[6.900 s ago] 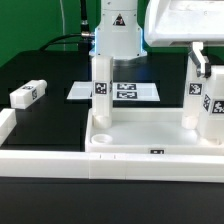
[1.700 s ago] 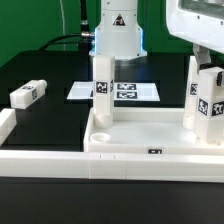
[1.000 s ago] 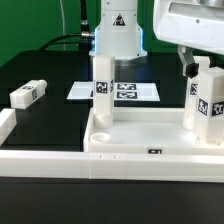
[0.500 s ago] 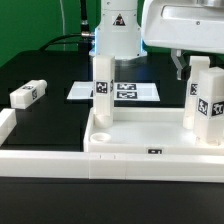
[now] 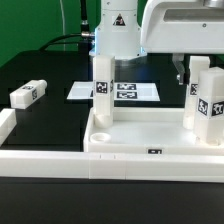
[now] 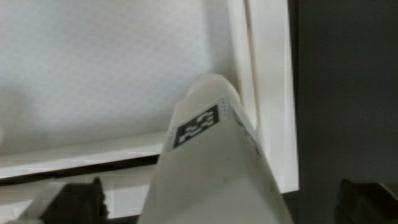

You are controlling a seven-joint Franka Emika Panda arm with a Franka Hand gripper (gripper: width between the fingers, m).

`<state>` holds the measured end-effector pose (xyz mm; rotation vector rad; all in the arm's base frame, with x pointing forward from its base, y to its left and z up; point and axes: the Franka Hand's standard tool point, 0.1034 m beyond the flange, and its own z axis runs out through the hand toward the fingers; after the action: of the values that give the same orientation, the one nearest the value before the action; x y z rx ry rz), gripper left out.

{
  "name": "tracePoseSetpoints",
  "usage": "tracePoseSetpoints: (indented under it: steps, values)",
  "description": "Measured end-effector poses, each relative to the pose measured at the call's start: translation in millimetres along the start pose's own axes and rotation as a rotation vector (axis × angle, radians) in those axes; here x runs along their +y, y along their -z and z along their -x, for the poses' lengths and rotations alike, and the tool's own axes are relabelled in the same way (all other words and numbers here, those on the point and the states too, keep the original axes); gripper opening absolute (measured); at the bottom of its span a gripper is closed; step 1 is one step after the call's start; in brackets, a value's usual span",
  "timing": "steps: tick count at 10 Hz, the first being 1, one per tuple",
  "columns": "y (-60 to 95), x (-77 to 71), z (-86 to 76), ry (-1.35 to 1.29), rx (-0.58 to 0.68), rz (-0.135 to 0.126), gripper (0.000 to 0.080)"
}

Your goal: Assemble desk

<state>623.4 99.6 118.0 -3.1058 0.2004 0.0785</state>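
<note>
The white tabletop [image 5: 150,128] lies in front of me with its rim up. One leg [image 5: 100,85] stands upright in its back left corner. Two more legs [image 5: 191,95] [image 5: 212,105] stand at its right end. A fourth leg [image 5: 28,93] lies loose on the black table at the exterior view's left. My gripper [image 5: 197,68] hangs over the right legs, open, one finger [image 5: 180,68] showing beside a leg top. In the wrist view the tagged leg [image 6: 214,150] stands between my dark fingers [image 6: 71,200], with gaps on both sides, above the tabletop [image 6: 107,80].
The marker board [image 5: 125,91] lies flat behind the tabletop. A long low white border wall [image 5: 40,160] runs along the front and up the left side. The arm's base [image 5: 118,35] stands at the back. The tabletop's front left corner recess [image 5: 100,135] holds no leg.
My hand has shifted toward the exterior view's left over the right legs, and one finger now shows beside the leg top. The front right leg has turned, and the tabletop has shifted slightly left.
</note>
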Motion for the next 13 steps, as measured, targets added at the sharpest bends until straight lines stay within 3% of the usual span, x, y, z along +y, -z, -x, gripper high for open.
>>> tracePoseSetpoints:
  steps: [3,5,7,11,13]
  values:
    - [0.3,-0.2,0.5,0.191,0.002,0.032,0.0649]
    - [0.2,1.6,0.2,0.226,0.001,0.038,0.0637]
    - [0.1,1.6,0.2,0.225,0.001,0.037,0.0290]
    - [0.0,2.1,0.1,0.195,0.001,0.037,0.0290]
    - [-0.3,2.4,-0.3,0.028,0.008,0.029,0.0290]
